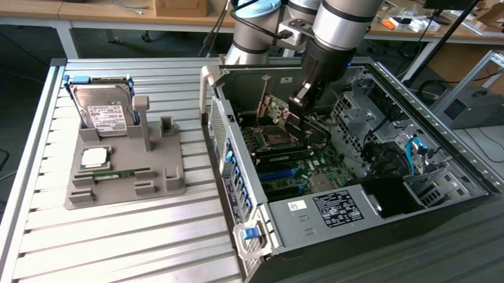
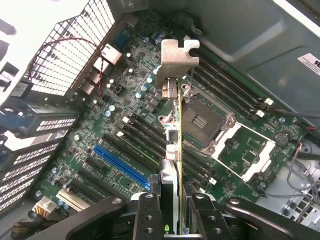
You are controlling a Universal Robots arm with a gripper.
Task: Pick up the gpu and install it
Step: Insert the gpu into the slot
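— Nearest?
— One open computer case (image 1: 339, 247) on the desk (image 1: 118, 242), with two stickers (image 1: 339, 209), print unreadable.
— The gpu?
— One gpu (image 2: 177, 60), upright over the motherboard (image 2: 240, 150), clamped in the end effector (image 2: 173, 212), which is closed on its edge. Farther back, at the exterior view's left, one labelled hard drive (image 1: 102, 109) stands in a gray holder (image 1: 118, 177).

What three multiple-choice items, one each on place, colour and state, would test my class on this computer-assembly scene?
1. The hard drive stands: A in the grey holder; B on the floor; C atop a box.
2. The long motherboard slot is: A red; B blue; C yellow.
3. The claw is: A open, empty; B shut on a cable; C shut on the gpu.
Answers: A, it stands upright in the holder; B, the wrist view shows it blue; C, the card sits clamped in it.
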